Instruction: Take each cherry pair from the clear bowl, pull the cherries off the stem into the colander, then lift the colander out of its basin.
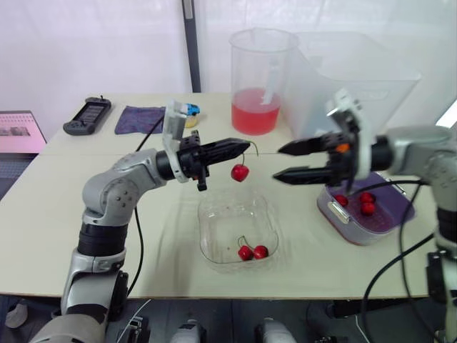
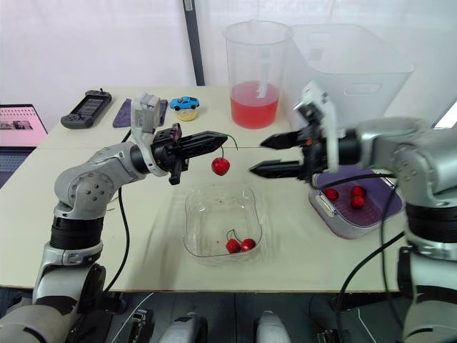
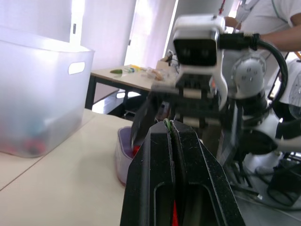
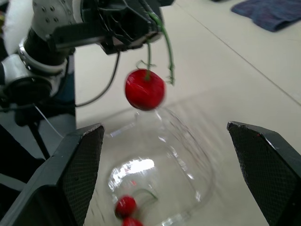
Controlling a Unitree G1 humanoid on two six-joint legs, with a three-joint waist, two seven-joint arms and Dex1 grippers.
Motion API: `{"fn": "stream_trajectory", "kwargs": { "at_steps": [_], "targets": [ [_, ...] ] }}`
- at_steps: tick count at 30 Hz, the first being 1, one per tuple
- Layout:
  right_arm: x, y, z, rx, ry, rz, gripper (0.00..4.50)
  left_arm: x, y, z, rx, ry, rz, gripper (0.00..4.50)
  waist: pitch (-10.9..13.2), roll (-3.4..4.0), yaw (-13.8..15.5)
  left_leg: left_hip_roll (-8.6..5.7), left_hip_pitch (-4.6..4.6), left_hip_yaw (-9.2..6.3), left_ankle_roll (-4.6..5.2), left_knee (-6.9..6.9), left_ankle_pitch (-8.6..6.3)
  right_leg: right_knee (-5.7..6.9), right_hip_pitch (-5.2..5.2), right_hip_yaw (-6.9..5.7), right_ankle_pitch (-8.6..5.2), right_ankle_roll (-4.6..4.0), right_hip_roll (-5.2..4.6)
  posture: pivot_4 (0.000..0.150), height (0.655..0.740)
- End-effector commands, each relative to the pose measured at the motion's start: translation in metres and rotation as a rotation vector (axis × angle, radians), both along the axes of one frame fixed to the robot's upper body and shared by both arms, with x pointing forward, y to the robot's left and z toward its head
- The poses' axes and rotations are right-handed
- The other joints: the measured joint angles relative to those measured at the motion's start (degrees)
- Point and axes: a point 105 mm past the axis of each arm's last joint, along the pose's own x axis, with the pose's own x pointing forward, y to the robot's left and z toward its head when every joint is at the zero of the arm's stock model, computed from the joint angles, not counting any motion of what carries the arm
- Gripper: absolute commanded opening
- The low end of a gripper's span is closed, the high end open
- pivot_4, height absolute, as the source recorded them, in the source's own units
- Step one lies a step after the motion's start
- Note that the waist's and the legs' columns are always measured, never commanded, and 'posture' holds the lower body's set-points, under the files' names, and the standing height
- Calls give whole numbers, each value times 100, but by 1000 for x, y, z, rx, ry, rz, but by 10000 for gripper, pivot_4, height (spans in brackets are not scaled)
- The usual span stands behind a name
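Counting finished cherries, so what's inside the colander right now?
Three loose cherries lie in the purple colander. The right arm crosses over its far side, so anything beneath there is hidden.

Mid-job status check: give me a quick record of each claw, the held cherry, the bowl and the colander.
left claw: shut on a cherry stem, raised over the clear bowl
hanging cherry: one on the stem; the stem's other branch is bare
right claw: open, facing the hanging cherry, apart from it
clear bowl contents: one cherry pair
colander: holds three cherries, sits in its basin, not yet lifted
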Motion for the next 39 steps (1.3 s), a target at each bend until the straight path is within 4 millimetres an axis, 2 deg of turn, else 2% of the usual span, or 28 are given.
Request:
{"fn": "stream_trajectory", "kwargs": {
  "at_steps": [1,7,13,19,20,23,34,37,39],
  "targets": [
    [-1,18,9,83,-37,4,44791,-7,0,16,-25,-67,-9,0,0,0,11,1,0,-1,-2,0,1,3,0,0,0,0,2,1500,7337],
    [13,26,-3,136,78,-126,44791,-1,5,17,-38,-78,34,0,0,0,24,-1,0,-3,-6,0,4,5,-2,-1,0,0,1,1500,7337],
    [10,35,-6,172,105,-182,44791,2,7,17,-36,-103,66,0,0,1,1,1,0,-2,-6,-5,4,8,-7,0,0,0,4,1500,7337],
    [9,36,-5,199,113,-214,44791,1,8,18,-33,-111,62,0,-1,1,0,0,0,-2,0,-5,1,9,-6,0,0,0,5,1500,7337],
    [9,36,-4,205,114,-217,38912,1,8,18,-30,-111,58,0,-1,1,-1,0,0,-2,0,-5,1,9,-6,0,0,0,5,1500,7337],
    [7,36,-1,209,105,-217,26872,1,10,18,-22,-113,57,0,-1,1,-7,0,0,-2,0,-6,0,9,-6,0,0,0,5,1500,7337],
    [4,44,4,256,107,-207,26872,-1,7,17,-16,-112,38,0,-1,2,-88,0,0,-3,3,-7,-1,9,-6,-1,0,0,5,1500,7337],
    [4,45,4,265,113,-214,18693,-1,7,17,-18,-113,38,0,-1,2,-133,0,0,-4,2,-8,-1,9,-6,-1,0,0,5,1500,7337],
    [4,45,3,266,116,-217,10531,-1,7,17,-19,-114,37,0,-1,2,-137,0,0,-4,3,-11,-1,9,-8,-1,0,0,6,1500,7337]
  ]
}}
